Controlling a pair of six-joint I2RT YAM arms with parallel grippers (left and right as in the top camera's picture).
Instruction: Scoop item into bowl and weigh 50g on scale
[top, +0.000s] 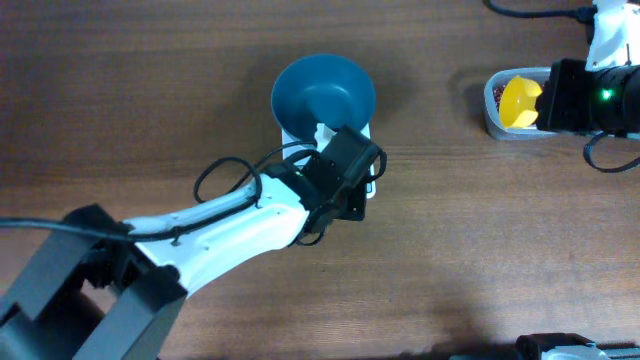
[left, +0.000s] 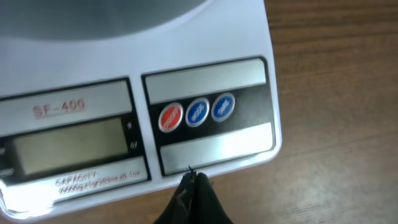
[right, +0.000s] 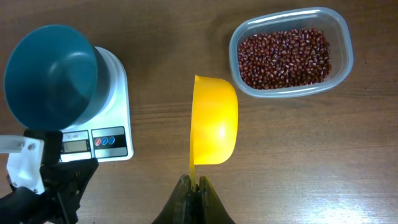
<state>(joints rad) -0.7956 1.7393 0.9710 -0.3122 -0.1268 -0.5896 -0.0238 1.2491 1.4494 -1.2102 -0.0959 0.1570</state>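
The teal bowl (top: 323, 92) stands empty on the white scale (top: 372, 190); both show in the right wrist view, bowl (right: 53, 74) and scale (right: 118, 134). My left gripper (left: 194, 180) is shut and empty, its tip at the scale's front edge (left: 205, 149) just below the red and blue buttons (left: 197, 113). The display (left: 68, 143) looks blank. My right gripper (right: 196, 183) is shut on the handle of a yellow scoop (right: 214, 121), held above the table near the clear tub of beans (right: 284, 57). From overhead the scoop (top: 520, 102) hangs over the tub (top: 497, 125).
The left arm (top: 220, 225) stretches across the table's middle from the lower left, with a black cable looped over it. The right arm (top: 600, 95) sits at the far right edge. Bare wood lies between the scale and the tub.
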